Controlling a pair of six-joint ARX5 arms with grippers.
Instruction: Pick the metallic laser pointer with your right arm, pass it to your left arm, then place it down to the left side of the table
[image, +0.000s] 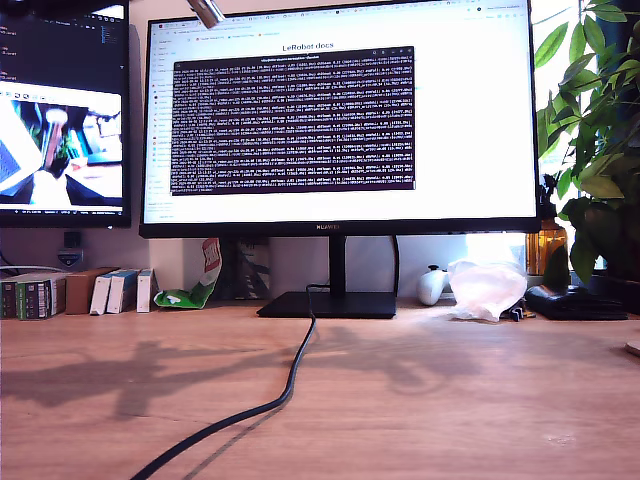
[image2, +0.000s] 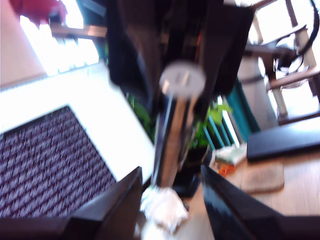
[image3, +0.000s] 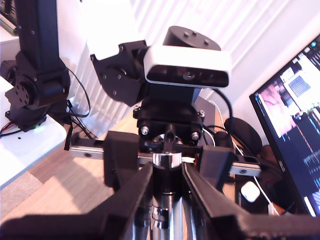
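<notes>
High above the table (image: 450, 400), the metallic laser pointer (image3: 167, 161) is held between both arms. My second gripper (image3: 167, 169) is shut on its silver body, with the black fingers (image3: 136, 192) pressed to each side. My first gripper (image2: 171, 172) is open, and the pointer (image2: 170, 140) runs through the gap between its fingers (image2: 125, 200), round end cap showing. In the second wrist view, the first gripper's jaw blocks (image3: 120, 155) stand wide apart either side of the pointer's end. The exterior view shows only a shiny silver tip (image: 207, 10) at its top edge, with both arms out of frame.
A large monitor (image: 340, 120) stands at the back of the table, and a black cable (image: 290, 380) runs forward from its stand. Small boxes (image: 60, 292) sit at the exterior view's left. A crumpled white bag (image: 487, 288) and a plant (image: 600, 130) are at its right.
</notes>
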